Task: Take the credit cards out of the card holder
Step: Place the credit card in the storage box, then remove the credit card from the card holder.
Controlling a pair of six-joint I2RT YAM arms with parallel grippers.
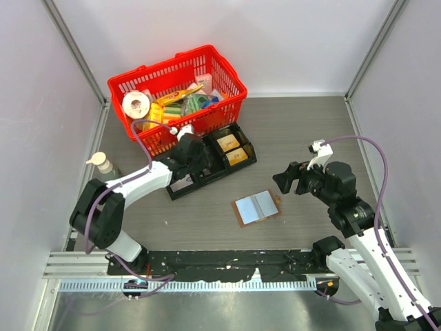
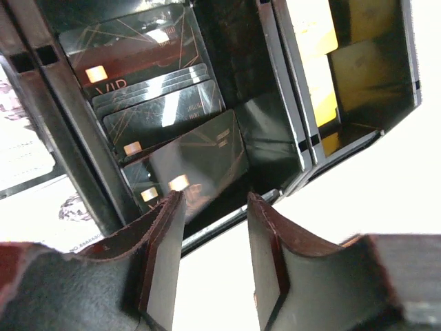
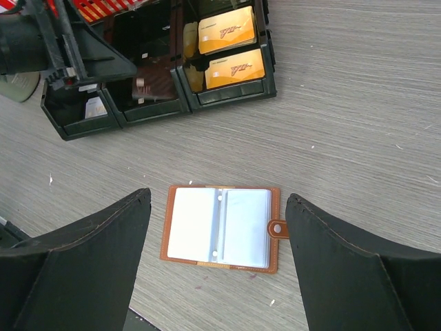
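Card holder (image 3: pixel 219 229) clear of tray (image 3: pixel 234 92), empty right pincer (image 3: pixel 217 200) agape nearby; empty left pincer (image 2: pixel 215 200) agape over tray

The left arm (image 1: pixel 141 181) and right arm (image 1: pixel 375 252) share white tube-shaped shells joined by rounded black joints. A thin purple-grey cable (image 1: pixel 383 172) loops loosely along each. The left gripper (image 2: pixel 215 203) has dark fingers with a reddish-brown sheen and flat inner faces. The right gripper (image 3: pixel 219 200) has broad, matte black wedges.
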